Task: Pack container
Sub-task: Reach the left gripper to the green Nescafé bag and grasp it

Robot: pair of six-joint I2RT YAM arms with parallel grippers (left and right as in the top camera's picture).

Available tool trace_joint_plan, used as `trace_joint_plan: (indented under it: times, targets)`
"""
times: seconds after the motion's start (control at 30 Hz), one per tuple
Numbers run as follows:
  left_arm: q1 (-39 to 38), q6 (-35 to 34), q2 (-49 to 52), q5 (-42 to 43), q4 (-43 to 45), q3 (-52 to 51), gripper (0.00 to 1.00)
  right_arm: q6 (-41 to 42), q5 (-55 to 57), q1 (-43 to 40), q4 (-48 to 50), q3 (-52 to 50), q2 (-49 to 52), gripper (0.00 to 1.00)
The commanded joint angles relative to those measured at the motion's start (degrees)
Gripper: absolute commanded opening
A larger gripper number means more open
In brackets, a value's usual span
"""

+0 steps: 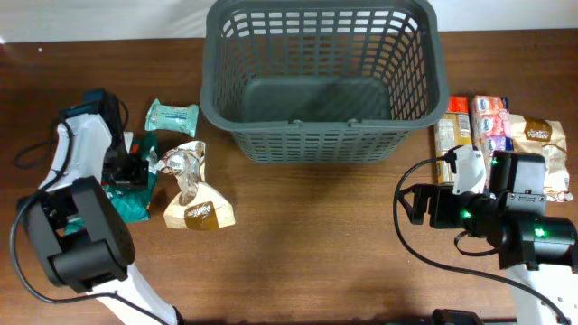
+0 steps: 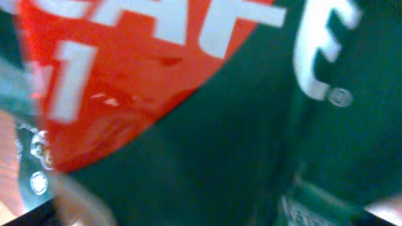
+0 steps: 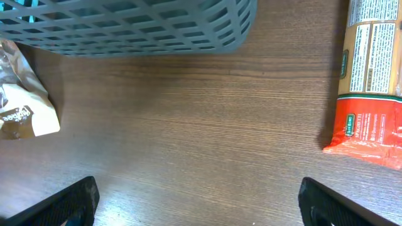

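left claw [image 1: 135,171] down on green pack [image 2: 220,157], grip can't be told; right claw [image 3: 201,204] spread wide; best lifted clear over basket [image 1: 271,125] rim.

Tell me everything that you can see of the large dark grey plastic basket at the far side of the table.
The large dark grey plastic basket is rectangular with rounded corners, a solid rim, slotted lattice walls and a solid floor. It stands upright and empty at the far middle of the brown wooden table. Nothing but the table seems to touch it; the snack packs at both sides lie apart from it.
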Motion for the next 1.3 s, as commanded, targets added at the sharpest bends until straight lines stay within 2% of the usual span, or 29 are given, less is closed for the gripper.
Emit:
trace_joint_plan:
  times: [0.0, 0.17, 0.2, 0.27, 0.33, 0.43, 0.53, 0.73, 0.9, 1.27]
  targets:
    - [0.2, -0.8, 0.7, -1.0, 2.4, -3.0, 0.86, 0.2, -0.9, 0.5, 0.1, 0.9, 0.0, 0.99]
    - [0.7, -0.8, 0.8, 0.1, 6.8, -6.6, 0.84, 0.6, -0.9, 0.5, 0.0, 1.0, 0.0, 0.99]
    - [0.6, -0.8, 0.9, 0.4, 7.7, -7.1, 0.83, 0.6, -0.9, 0.5, 0.0, 1.0, 0.0, 0.99]
    - [0.6, -0.8, 1.3, 1.2, 8.9, -8.2, 0.73, 0.6, -0.9, 0.5, 0.1, 1.0, 0.0, 0.99]
    - [0.6, -1.0, 1.7, 1.8, 9.6, -8.9, 0.56, 0.6, -0.9, 0.5, 0.1, 1.0, 0.0, 0.99]
    - [0.6, -1.5, 2.4, 2.2, 9.7, -9.0, 0.23, 0.6, -0.9, 0.5, 0.1, 1.0, 0.0, 0.99]
    - [0.6, -1.6, 2.4, 2.2, 9.7, -9.0, 0.03, 0.6, -0.9, 0.5, 0.0, 1.0, 0.0, 0.99]
    - [0.6, -5.4, 2.4, 2.8, 9.3, -8.9, 0.02, 0.6, -0.9, 0.5, 0.0, 1.0, 0.0, 0.99]
    - [0.6, -5.7, 2.2, 3.6, 6.9, -7.7, 0.02, 0.6, -0.9, 0.5, 0.0, 1.0, 0.0, 0.99]
    - [0.6, -5.6, -1.0, 5.9, -5.2, 7.4, 0.02, 0.6, -0.9, 0.5, 0.0, 1.0, 0.0, 0.99]
